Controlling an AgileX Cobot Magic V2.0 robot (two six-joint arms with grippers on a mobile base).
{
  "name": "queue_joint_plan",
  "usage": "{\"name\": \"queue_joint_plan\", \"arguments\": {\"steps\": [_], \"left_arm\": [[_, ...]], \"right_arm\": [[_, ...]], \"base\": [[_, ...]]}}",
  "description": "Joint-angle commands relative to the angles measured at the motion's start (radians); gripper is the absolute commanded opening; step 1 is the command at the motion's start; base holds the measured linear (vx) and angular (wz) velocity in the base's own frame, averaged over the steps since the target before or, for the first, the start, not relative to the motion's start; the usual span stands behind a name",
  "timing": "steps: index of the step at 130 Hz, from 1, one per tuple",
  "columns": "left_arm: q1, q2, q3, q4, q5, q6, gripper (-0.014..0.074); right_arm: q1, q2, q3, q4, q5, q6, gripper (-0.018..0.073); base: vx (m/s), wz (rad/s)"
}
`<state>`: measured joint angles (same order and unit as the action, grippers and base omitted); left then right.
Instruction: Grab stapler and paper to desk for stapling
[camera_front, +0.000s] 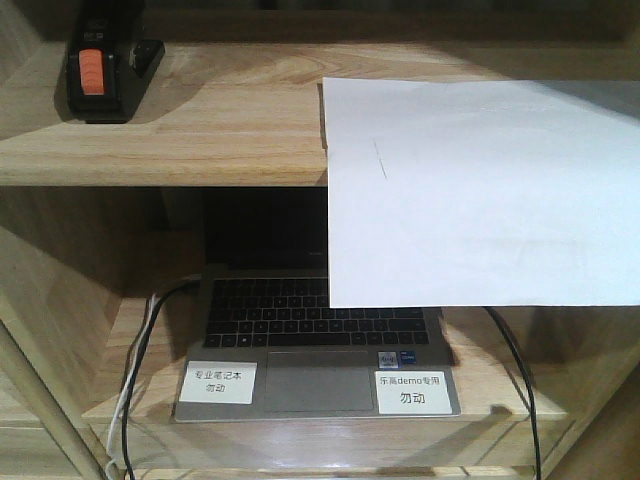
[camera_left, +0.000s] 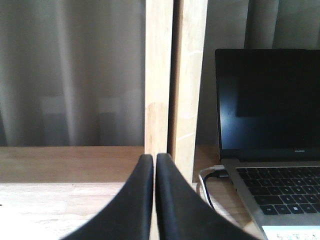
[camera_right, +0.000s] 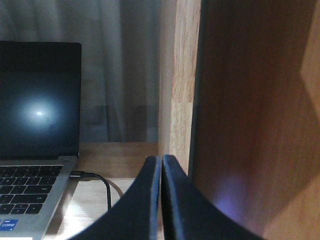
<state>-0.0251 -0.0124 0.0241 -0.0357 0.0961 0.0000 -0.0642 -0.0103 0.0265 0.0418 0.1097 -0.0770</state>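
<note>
The black stapler (camera_front: 103, 72) with its orange-red patch lies on the upper shelf board (camera_front: 200, 130) at the far left in the front view. The white paper (camera_front: 480, 190) rests on the same board at the right and overhangs its front edge. Neither gripper shows in the front view. My left gripper (camera_left: 154, 159) is shut with nothing in it, facing a light wooden upright (camera_left: 175, 75). My right gripper (camera_right: 162, 160) is shut and empty too, next to a dark brown side panel (camera_right: 255, 115). The desk is out of view.
An open laptop (camera_front: 310, 340) sits on the lower shelf with two white labels (camera_front: 220, 382) on its palm rest. Cables (camera_front: 140, 350) run down both sides of it. Grey curtains (camera_left: 70, 70) hang behind the shelf.
</note>
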Motion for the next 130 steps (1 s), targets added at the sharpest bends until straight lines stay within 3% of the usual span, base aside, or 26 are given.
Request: {"name": "queue_joint_plan", "arguments": {"steps": [1,130], "left_arm": [[-0.001,-0.016,0.011,-0.009,-0.081,-0.007,-0.0006],[-0.001,-0.016,0.011,-0.009,-0.081,-0.007,-0.0006]], "right_arm": [[-0.007,-0.010,0.004,-0.005,-0.071,-0.006,-0.0006],[-0.007,-0.010,0.004,-0.005,-0.072,-0.006,-0.0006]], "base": [[0.00,0.00],[0.00,0.00]]}}
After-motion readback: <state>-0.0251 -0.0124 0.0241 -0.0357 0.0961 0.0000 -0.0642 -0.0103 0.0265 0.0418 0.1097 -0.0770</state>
